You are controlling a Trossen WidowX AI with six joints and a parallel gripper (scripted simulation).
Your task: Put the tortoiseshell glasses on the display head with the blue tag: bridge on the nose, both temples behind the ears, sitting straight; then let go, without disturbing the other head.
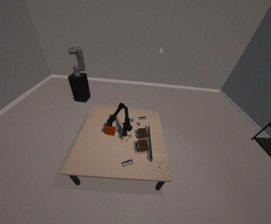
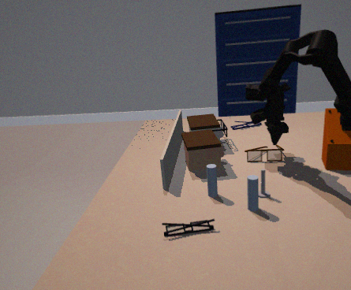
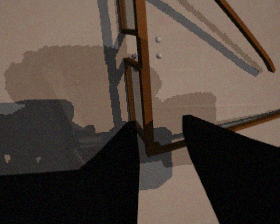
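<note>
With its forearm angled down, the end effector (image 1: 125, 134) (image 2: 274, 143) (image 3: 159, 126) points at the tabletop (image 1: 98, 152) (image 2: 140, 252)

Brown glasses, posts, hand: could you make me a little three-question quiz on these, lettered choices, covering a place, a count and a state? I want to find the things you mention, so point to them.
1. The orange block is under:
A the arm
B the black glasses
C a brown-topped head

2. Upright blue cylinders of the thicker kind:
A one
B two
C four

3. The hand's fingers are:
A crossed
B touching
C apart

1 A: the arm (image 2: 346, 92) rises from the orange block (image 2: 342, 155).
2 B: two thick cylinders stand near the black glasses (image 1: 142, 117) (image 2: 188, 228).
3 C: a gap separates the fingertips of the hand (image 2: 274, 143) (image 3: 160, 120).
</note>
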